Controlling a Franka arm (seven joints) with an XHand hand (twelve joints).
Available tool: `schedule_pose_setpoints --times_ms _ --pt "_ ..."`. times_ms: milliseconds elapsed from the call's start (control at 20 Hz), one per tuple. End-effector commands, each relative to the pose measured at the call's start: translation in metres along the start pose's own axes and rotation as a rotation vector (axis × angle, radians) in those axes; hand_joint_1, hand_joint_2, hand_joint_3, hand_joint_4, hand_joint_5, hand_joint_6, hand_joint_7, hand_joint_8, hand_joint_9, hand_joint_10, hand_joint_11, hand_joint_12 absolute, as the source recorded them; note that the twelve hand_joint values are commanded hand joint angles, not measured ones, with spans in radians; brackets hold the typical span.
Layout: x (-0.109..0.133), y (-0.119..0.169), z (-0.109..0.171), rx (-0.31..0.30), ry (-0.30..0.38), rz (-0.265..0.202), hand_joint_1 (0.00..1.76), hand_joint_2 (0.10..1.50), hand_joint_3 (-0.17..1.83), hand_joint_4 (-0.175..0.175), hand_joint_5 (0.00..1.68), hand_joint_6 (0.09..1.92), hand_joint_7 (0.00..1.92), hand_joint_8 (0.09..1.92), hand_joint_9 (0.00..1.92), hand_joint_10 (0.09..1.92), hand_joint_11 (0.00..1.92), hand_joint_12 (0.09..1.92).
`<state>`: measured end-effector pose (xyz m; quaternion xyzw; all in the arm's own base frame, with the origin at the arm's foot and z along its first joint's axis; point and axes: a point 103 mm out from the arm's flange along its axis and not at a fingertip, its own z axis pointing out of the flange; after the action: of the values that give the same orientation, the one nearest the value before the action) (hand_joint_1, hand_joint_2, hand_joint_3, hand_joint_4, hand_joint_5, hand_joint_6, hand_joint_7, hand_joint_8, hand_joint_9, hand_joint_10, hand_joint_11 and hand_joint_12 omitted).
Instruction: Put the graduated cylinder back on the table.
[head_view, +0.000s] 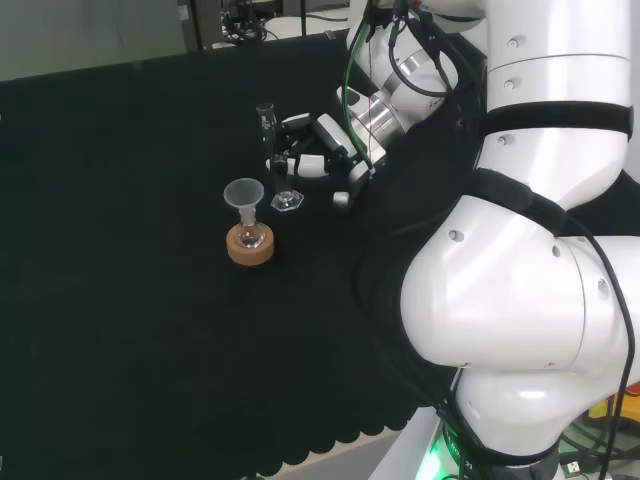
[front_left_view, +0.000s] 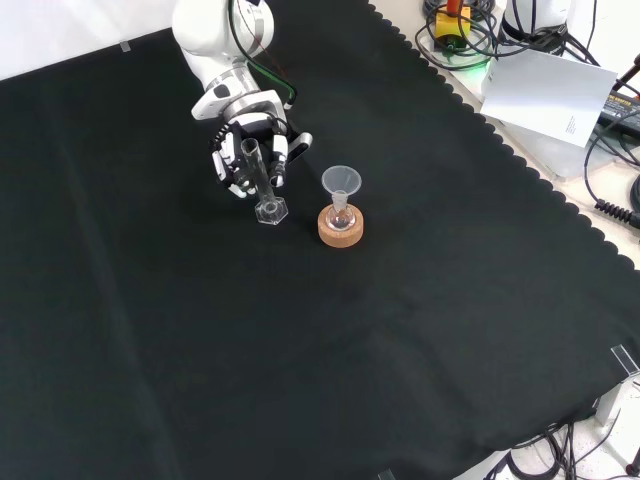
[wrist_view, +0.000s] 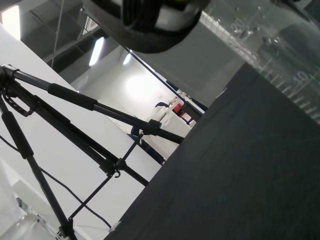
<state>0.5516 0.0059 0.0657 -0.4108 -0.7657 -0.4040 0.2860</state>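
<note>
cylinder tilted slightly above the cloth, hand wrapped round it

front view, left to right: wide bare black cloth (front_left_view: 120, 300) on the left, nothing near its edge. then the hand (front_left_view: 252, 150), coming in from the top, fingers curled round the graduated cylinder (front_left_view: 258, 180). the cylinder hangs tilted slightly, its hexagonal foot off the cloth, just below the fingers. just right of it, apart and not touching, a cork ring (front_left_view: 341, 226) carries a small flask (front_left_view: 341, 212) with a clear funnel (front_left_view: 341, 182) in its neck. right of that, open cloth runs to the scalloped edge (front_left_view: 520, 165).

head view, left to right: open cloth, then the funnel (head_view: 244, 194) over the cork ring (head_view: 250, 246), the cylinder (head_view: 274, 160) just beyond and right of it, the hand (head_view: 320, 155) closed on its tube from the right. near edge of the cloth well apart from all of it.

wrist view: cylinder wall (wrist_view: 270, 50) close, printed marks visible.
</note>
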Motion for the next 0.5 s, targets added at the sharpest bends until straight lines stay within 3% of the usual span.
schedule_pose_setpoints --times_ms 50,500 --pt "-0.0013 -0.0042 0.0002 0.006 -0.007 0.003 1.30 1.09 -0.17 -0.175 1.20 0.65 1.26 0.61 1.60 0.09 1.21 0.73" --pt "0.0009 -0.0095 -0.0014 0.003 -0.007 -0.012 1.29 1.07 -0.07 -0.175 1.14 0.73 1.19 0.70 1.55 0.09 1.19 0.78"
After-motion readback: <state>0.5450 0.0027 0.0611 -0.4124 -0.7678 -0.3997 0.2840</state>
